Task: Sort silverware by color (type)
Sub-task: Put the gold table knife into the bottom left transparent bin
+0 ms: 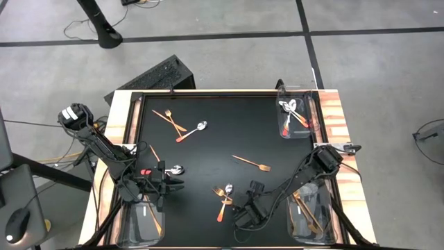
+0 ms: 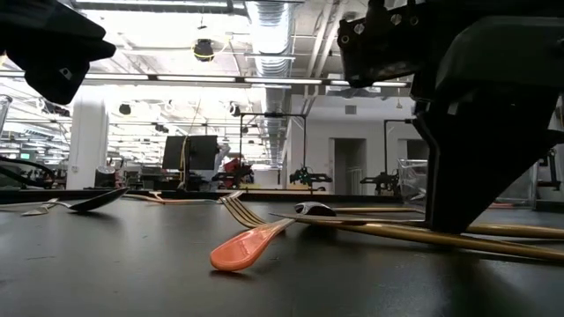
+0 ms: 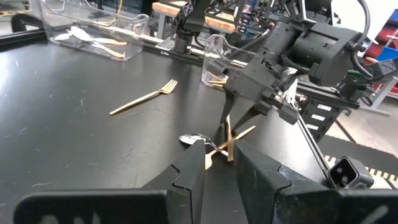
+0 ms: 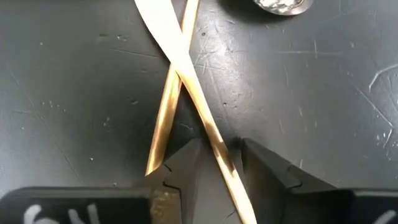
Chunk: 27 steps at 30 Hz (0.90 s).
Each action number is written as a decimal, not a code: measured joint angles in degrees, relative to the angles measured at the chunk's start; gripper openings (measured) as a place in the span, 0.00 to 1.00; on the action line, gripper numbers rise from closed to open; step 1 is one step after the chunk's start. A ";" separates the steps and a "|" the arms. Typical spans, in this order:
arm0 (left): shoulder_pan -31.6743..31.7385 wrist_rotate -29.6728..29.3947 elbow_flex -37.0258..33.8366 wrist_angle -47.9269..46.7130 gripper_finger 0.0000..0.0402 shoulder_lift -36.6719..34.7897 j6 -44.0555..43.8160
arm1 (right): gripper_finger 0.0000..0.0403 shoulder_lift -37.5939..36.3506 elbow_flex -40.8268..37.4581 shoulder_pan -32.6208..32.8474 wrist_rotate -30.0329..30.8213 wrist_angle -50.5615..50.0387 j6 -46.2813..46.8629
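Black worktop (image 1: 229, 132) fills the scene, with clear bins at its corners. My right claw (image 4: 214, 163) sits low over a small pile of silverware near the worktop's front edge, its fingers parted narrowly on either side of a gold handle (image 4: 186, 81) that crosses a second gold handle (image 4: 163, 118); the fingers do not visibly clamp it. An orange-handled spoon (image 2: 251, 244) lies in the same pile. My left claw (image 1: 170, 182) hovers left of that pile, fingers narrowly apart, beside an orange-handled spoon (image 1: 170, 169). A gold fork (image 1: 251, 162) lies alone behind the pile.
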 joint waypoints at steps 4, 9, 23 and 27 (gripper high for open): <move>0.04 -0.99 0.00 0.05 0.18 0.00 0.00 | 0.34 0.00 0.02 -0.45 0.00 0.00 -0.27; 0.04 -1.47 0.00 0.04 0.18 0.00 0.00 | 0.26 0.00 0.07 -1.25 -0.02 0.26 -1.45; 3.41 -4.03 -0.02 0.03 0.27 0.02 4.80 | 0.03 -5.33 0.04 -5.54 9.82 -2.08 0.45; 8.84 -1.94 -0.01 0.00 0.38 0.02 6.92 | 0.03 -10.20 0.07 -7.64 19.69 0.25 -1.27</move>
